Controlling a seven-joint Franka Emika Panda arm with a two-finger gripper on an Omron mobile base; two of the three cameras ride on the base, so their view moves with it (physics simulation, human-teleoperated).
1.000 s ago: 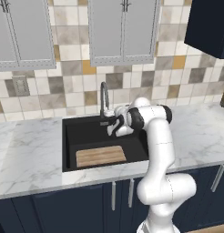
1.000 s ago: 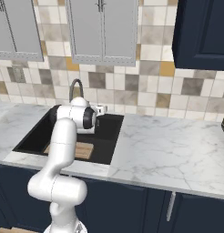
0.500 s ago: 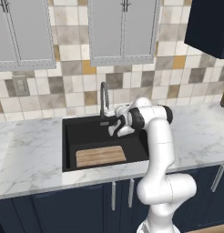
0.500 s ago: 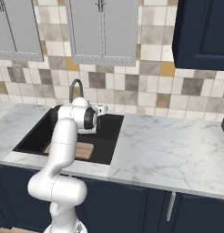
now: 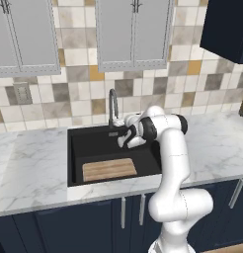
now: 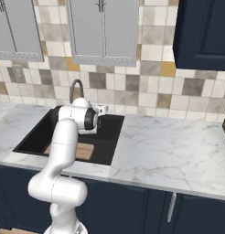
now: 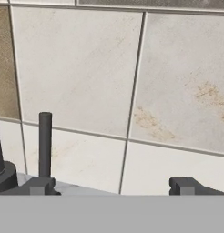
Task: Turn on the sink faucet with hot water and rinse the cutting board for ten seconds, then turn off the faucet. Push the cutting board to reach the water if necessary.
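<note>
Apparently the rinse has not begun: in the left base view no water falls from the faucet [image 5: 112, 106], and the cutting board [image 5: 109, 169] lies dry on the front floor of the sink [image 5: 89, 143], forward of the spout. Opening the tap hot, the ten-second rinse, perhaps a push of the board, and closing are all judged left to do. The arm reaches from the counter [image 5: 29, 163] edge over the basin, its end effector [image 5: 124, 142] just right of the faucet base.

From the right base view, the wrist folds back toward the faucet [image 6: 76, 87], with the board [image 6: 81, 150] partly behind the arm.

Along the hand view, the two fingertips [image 7: 185, 185] stand wide apart, holding nothing, facing the wall tiles [image 7: 82, 73]; a slim dark upright rod [image 7: 45, 143], likely the lever, rises just above the left tip.
</note>
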